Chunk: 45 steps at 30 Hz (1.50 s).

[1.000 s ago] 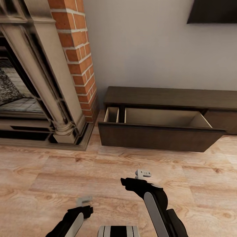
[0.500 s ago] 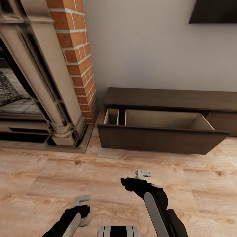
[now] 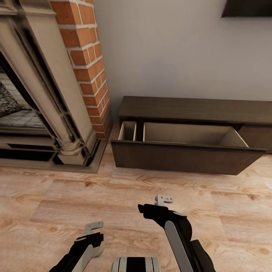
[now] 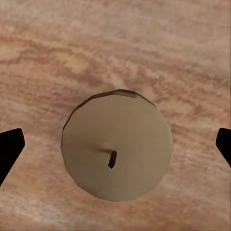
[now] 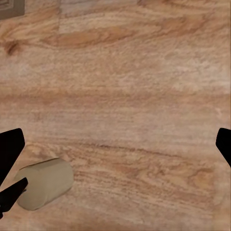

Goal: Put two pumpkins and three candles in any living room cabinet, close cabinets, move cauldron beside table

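Directly under the spread left hand (image 4: 115, 144), a candle (image 4: 117, 144) stands on bare floor (image 4: 115, 43).

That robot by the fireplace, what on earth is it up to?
It is tidying candles into the long dark cabinet, whose wide drawer stands pulled open and looks empty. The left gripper hangs open right above a stubby beige candle standing upright on the wooden floor, its fingers wide on either side and not touching it. The right gripper is open too, holding nothing. The right wrist view shows the same candle on the floor off to one side.
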Available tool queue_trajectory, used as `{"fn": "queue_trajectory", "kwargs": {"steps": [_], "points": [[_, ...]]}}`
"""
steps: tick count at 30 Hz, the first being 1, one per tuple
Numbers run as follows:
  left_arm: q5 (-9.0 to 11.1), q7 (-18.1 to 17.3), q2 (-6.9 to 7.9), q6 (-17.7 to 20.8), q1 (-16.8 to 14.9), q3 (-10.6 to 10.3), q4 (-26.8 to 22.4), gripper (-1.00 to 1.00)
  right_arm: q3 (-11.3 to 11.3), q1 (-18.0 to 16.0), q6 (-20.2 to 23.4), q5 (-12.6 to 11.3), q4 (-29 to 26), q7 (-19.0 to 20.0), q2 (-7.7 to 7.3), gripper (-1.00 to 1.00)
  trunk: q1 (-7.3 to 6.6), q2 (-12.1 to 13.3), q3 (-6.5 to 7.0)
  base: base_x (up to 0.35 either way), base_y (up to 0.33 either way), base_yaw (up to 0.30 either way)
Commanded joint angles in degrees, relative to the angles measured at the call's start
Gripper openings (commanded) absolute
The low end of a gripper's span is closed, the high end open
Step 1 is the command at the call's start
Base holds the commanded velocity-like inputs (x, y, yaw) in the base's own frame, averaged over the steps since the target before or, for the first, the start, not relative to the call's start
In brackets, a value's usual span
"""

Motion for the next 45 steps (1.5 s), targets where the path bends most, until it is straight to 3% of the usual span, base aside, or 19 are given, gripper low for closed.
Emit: {"fn": "queue_trajectory", "kwargs": {"steps": [1, 6, 11, 14, 26, 32, 41, 45], "points": [[0.6, 0.6, 0.11, 0.0, 0.0, -0.3, -0.1, 1.00, 0.1, 0.0, 0.1, -0.6, -0.1, -0.5, 0.01, 1.00, 0.01, 0.0, -0.27, 0.000, 0.000, 0.000], [0.6, 0.6, 0.15, -0.2, 0.0, -0.3, -0.1, 1.00, 0.2, 0.0, 0.2, -0.6, -0.2, 1.6, 0.01, 1.00, 0.14, -0.1, -1.38, 0.000, 0.000, 0.000], [0.6, 0.6, 0.15, -2.1, 0.0, -0.4, 0.2, 1.00, 0.1, 0.1, -0.1, -0.5, -0.3, 10.7, 0.01, 1.00, 0.22, -0.1, -2.04, 0.000, 0.000, 0.000], [0.6, 0.6, 0.14, -3.5, 0.0, -0.3, 1.3, 1.00, 0.0, 0.3, -1.0, -0.5, -0.4, 12.8, 0.01, 1.00, 0.22, -0.1, -2.04, 0.000, 0.000, 0.000], [0.3, 0.6, -0.13, -4.2, 0.0, -0.4, 2.1, 1.00, -1.1, 0.5, -1.9, -0.5, -0.4, 13.9, 0.01, 1.00, 0.37, -0.2, -3.37, 0.000, 0.000, 0.000], [-1.6, 0.6, -0.28, -4.6, 0.0, -0.5, 2.1, 1.00, -0.9, 0.5, -1.9, -0.5, -0.4, 13.9, 0.01, 1.00, 0.40, -0.2, -3.60, 0.000, 0.000, 0.000], [-1.9, 0.6, -0.35, -5.7, 0.0, -0.6, 2.4, 1.00, -0.9, 0.5, -1.9, -0.5, -0.4, 13.9, 0.01, 1.00, 0.55, -0.3, -4.92, 0.000, 0.000, 0.000], [-1.9, 0.5, -0.37, -5.9, 0.0, -2.4, 2.4, 1.00, -0.8, 0.5, -1.9, -0.5, -0.4, 13.9, 0.01, 1.00, 0.66, -0.4, -5.81, 0.000, 0.000, 0.000]]}}
